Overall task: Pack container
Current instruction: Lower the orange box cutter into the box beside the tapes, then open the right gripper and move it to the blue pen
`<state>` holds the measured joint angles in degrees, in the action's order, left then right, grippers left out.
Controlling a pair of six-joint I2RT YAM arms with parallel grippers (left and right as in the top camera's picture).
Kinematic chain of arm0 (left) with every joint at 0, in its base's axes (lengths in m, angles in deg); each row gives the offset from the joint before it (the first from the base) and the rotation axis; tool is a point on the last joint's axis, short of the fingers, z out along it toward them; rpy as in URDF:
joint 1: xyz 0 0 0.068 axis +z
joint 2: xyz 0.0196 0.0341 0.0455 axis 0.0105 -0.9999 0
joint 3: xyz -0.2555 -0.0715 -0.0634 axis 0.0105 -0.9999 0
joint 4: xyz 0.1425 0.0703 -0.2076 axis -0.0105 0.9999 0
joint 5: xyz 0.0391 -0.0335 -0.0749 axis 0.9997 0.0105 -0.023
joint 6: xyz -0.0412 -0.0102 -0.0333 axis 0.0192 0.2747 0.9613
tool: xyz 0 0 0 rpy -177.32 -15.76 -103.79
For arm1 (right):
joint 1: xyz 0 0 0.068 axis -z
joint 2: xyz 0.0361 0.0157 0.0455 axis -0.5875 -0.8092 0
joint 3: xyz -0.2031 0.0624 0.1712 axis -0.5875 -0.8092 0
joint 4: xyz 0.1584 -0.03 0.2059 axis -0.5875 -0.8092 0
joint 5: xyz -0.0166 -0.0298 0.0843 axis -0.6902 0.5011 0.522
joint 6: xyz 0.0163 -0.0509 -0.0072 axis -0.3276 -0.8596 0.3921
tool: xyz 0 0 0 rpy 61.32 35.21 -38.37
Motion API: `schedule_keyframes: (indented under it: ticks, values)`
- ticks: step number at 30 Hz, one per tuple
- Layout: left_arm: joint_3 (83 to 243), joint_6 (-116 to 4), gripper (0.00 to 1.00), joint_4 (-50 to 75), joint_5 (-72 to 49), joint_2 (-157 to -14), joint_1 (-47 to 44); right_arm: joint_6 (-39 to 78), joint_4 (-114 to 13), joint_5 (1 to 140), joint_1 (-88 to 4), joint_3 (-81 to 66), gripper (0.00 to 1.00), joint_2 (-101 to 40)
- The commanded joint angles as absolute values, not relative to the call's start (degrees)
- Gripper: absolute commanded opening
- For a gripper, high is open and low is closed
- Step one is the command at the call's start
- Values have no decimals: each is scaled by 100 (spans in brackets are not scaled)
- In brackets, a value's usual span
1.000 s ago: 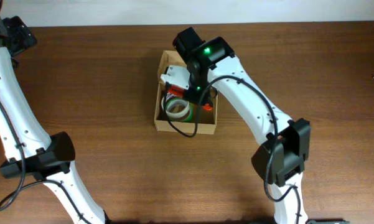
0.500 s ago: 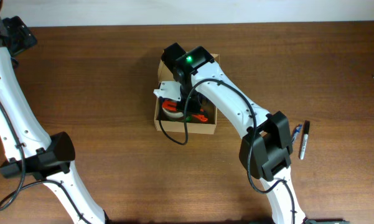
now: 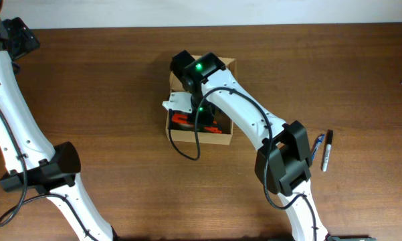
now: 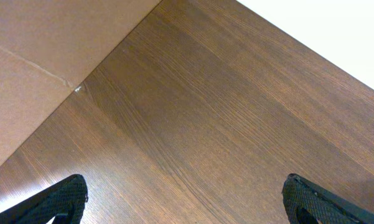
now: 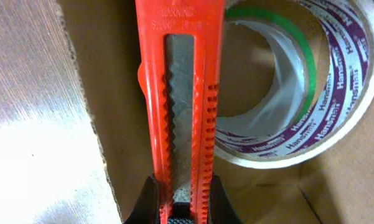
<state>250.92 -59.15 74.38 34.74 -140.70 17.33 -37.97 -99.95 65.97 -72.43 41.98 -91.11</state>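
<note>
Fingers of the right hand [image 5: 180,208] clamp the middle of an orange box cutter [image 5: 180,93], whose body is held above the floor of the box [image 3: 207,139]. Just beside the cutter lies a white tape roll [image 5: 336,93] with purple print; a green-edged roll seems nested in it, though the close view leaves that unclear. The box sits mid-surface [image 3: 107,100] under the right arm. A black marker [image 3: 326,148] lies well off to the right. The left hand [image 4: 187,202] hangs spread and empty over bare wood at the far left, near a cardboard sheet [image 4: 37,62].
</note>
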Motion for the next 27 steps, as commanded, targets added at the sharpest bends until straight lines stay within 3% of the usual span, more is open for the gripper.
schedule_keyframes:
  ticks: [1, 13, 19, 22, 27]
  values:
    - [25072, -5981, 100, 7452, 3472, -13934, 1762, -3839, -10038, 6737, -7289, 4130, 4, -9218]
    - [25072, -5981, 100, 7452, 3472, -13934, 1762, -3837, -9894, 6667, -7289, 3625, 4, -9218]
    - [25072, -5983, 100, 7452, 3472, -13934, 1762, -3837, -9857, 6645, -7289, 3634, 41, -9181]
    - [25074, -5981, 100, 7452, 3472, -13934, 1762, -3804, -9855, 6645, -7289, 3699, 49, -9056]
    - [25072, -5981, 100, 7452, 3472, -13934, 1762, -3393, -9831, 6302, -7267, 3973, 54, -8650]
